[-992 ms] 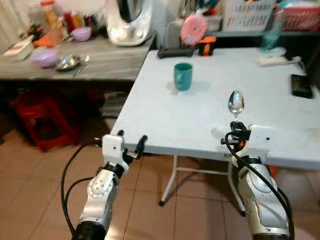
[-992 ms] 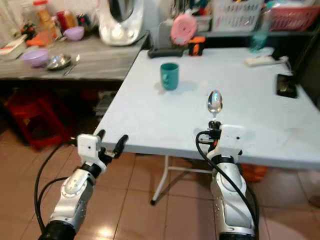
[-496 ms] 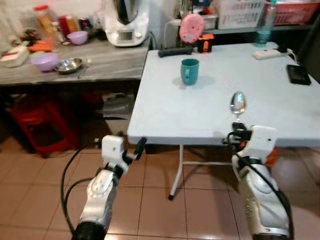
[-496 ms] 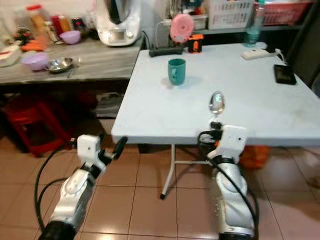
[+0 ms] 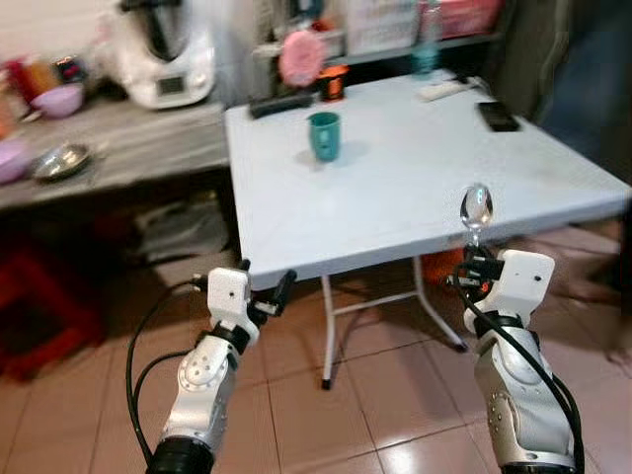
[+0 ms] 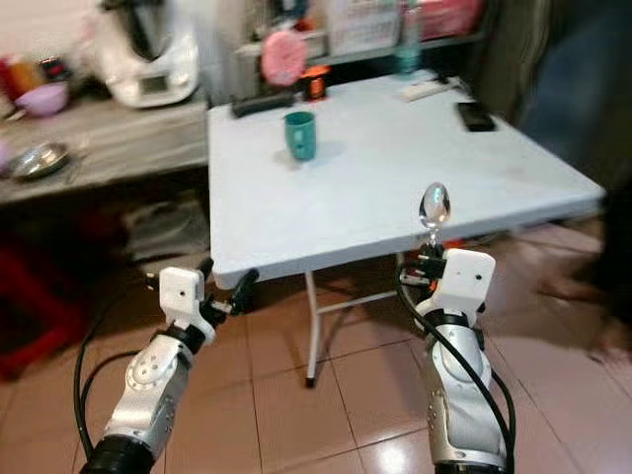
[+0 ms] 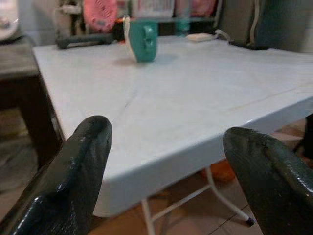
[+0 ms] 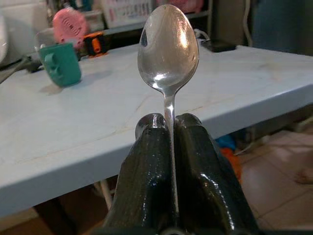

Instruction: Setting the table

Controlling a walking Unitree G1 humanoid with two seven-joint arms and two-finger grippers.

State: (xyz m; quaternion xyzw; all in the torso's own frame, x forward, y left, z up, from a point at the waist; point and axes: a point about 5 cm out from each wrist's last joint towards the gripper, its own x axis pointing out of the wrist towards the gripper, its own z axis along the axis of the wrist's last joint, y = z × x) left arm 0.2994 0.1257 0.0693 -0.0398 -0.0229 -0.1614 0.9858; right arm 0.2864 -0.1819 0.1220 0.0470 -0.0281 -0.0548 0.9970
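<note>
Right gripper (image 6: 428, 265) is pinching a spoon (image 6: 434, 206) upright by its handle, short of the white table (image 5: 415, 188); left gripper (image 5: 265, 288) is hanging spread and empty near the table's corner. Setting looks barely started: only a teal mug (image 5: 323, 135) is sitting far across the top, spoon not yet placed.

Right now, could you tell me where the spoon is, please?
The spoon stands bowl-up, clamped in the right gripper, in front of the near edge of the white table, well short of the teal mug.
</note>
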